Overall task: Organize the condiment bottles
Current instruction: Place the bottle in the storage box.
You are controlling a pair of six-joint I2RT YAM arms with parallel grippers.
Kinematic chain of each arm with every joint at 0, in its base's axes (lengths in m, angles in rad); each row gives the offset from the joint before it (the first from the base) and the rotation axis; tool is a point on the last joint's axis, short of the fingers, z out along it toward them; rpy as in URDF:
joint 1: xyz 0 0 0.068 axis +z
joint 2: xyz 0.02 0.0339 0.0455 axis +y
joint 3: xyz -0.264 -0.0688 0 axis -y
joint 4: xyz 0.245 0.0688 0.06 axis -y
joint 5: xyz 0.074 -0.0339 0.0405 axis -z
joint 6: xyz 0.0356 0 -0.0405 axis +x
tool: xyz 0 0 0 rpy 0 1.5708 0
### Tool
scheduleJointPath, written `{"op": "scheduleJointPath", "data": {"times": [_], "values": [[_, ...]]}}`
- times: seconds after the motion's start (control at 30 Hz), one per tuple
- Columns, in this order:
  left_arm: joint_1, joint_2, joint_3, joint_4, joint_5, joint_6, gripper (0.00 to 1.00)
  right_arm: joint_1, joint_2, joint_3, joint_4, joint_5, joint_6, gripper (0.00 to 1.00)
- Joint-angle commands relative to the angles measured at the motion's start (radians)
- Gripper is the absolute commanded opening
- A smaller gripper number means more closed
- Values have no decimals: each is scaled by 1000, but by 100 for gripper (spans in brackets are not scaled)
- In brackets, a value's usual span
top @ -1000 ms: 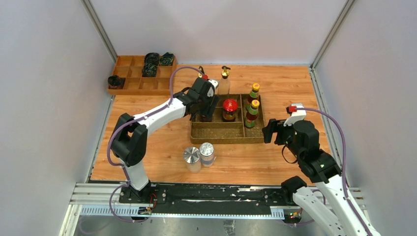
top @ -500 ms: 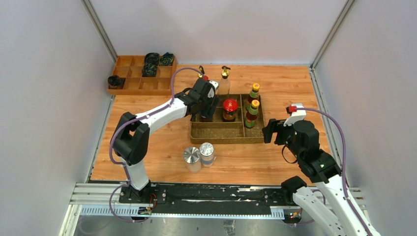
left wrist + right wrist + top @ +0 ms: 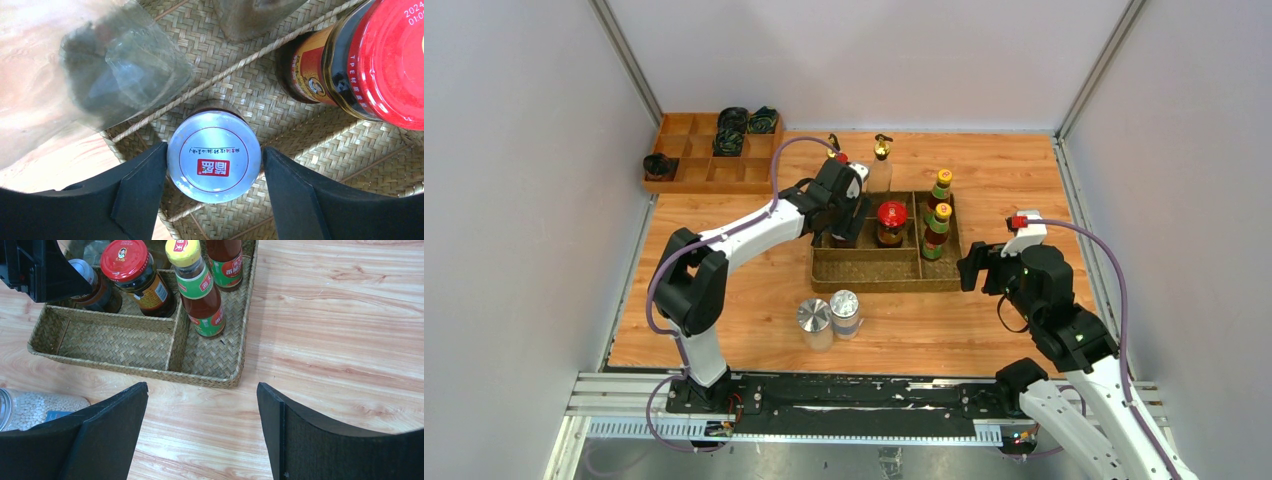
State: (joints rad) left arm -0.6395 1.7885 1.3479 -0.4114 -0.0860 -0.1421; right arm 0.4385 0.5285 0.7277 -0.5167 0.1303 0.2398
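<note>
Left wrist: left gripper (image 3: pixel 215 151) straddles the white-lidded jar (image 3: pixel 214 162), upright in the woven tray (image 3: pixel 310 150) beside the red-lidded jar (image 3: pixel 370 60), likely grouping jars; pinching or merely flanking, I cannot tell.

tray (image 3: pixel 135 369) woven tan; jar lid (image 3: pixel 124 259) red; bottle cap (image 3: pixel 183 251) yellow, label green; table (image 3: pixel 325 315) wood-grain

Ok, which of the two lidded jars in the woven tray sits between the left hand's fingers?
The white-lidded glass jar, flanked by the black fingers of the left hand; the red-lidded dark sauce jar stands beside it, outside them.
</note>
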Motion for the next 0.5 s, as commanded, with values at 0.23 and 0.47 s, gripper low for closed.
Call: {"op": "scheduleJointPath", "data": {"times": [0.23,0.47], "values": [[3,-29,36,0,-15,-2,78,16,-9,-19,0,-15,3,86],[3,-126,-1,-30,-27,-19,78,16,-5,-19,0,-15,3,86]]}}
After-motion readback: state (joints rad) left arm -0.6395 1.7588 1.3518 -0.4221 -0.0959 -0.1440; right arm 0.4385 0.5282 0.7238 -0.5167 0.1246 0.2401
